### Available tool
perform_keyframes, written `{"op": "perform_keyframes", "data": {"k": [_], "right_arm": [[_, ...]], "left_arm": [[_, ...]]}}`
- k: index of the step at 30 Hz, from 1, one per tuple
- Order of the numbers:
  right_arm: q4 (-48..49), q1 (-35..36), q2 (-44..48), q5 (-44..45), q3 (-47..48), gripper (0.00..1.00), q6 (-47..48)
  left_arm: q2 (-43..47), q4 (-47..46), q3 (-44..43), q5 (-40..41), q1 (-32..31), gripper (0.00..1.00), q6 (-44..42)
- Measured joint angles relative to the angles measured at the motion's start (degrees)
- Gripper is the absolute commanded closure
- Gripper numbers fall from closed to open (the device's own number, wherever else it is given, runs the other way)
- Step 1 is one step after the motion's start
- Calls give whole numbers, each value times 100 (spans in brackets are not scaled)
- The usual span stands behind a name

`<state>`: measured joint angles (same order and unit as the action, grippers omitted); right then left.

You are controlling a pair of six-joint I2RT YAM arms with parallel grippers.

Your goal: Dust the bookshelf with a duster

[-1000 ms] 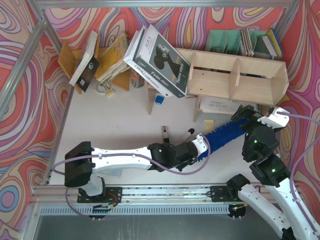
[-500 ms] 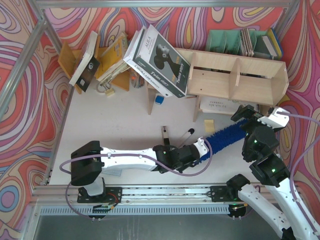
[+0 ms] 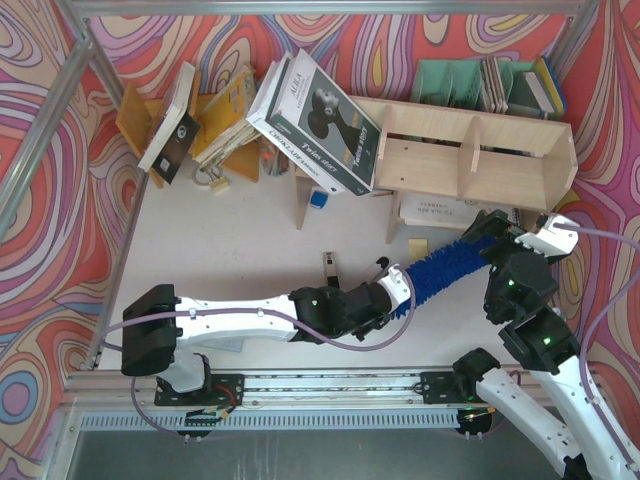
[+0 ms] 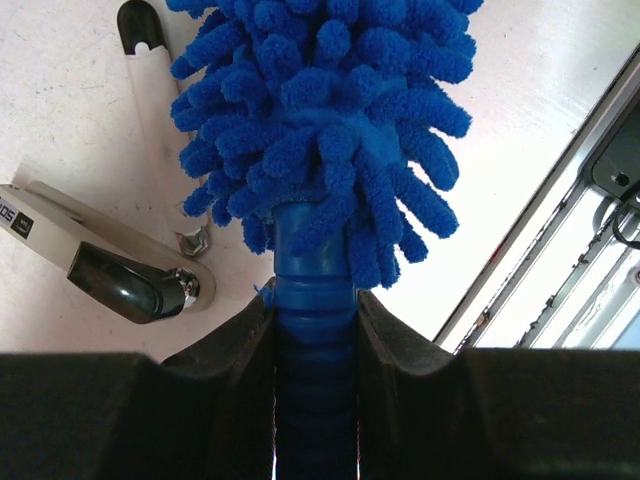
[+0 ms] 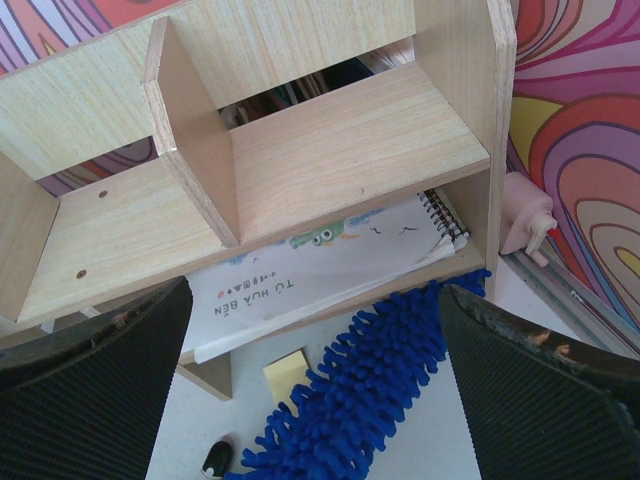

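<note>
Bookshelf (image 3: 470,165) stands far right. Duster (image 3: 448,266) slants from left tool (image 3: 398,292), clamped tight on its handle, up-right toward the shelf's lowest right bay; fluffy tip at its foot. Right tool (image 3: 497,233) hangs over that tip, spread wide, empty.

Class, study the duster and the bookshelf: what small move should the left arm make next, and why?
Probably lift the duster slightly onto the bookshelf board: the left pincer is shut on its handle, yet the fluffy head lies low at the shelf's foot, by the spiral notebook.
</note>
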<state>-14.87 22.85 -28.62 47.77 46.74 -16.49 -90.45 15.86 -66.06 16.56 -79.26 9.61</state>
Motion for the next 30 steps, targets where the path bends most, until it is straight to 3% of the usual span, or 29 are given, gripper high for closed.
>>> {"op": "perform_keyframes", "data": {"k": [15, 30], "right_arm": [[0, 0, 0, 0, 2, 1, 0], [0, 0, -2, 0, 0, 1, -2]], "left_arm": [[-101, 122, 343, 319, -28, 100, 262], [1309, 885, 1261, 1626, -413, 100, 1370]]}}
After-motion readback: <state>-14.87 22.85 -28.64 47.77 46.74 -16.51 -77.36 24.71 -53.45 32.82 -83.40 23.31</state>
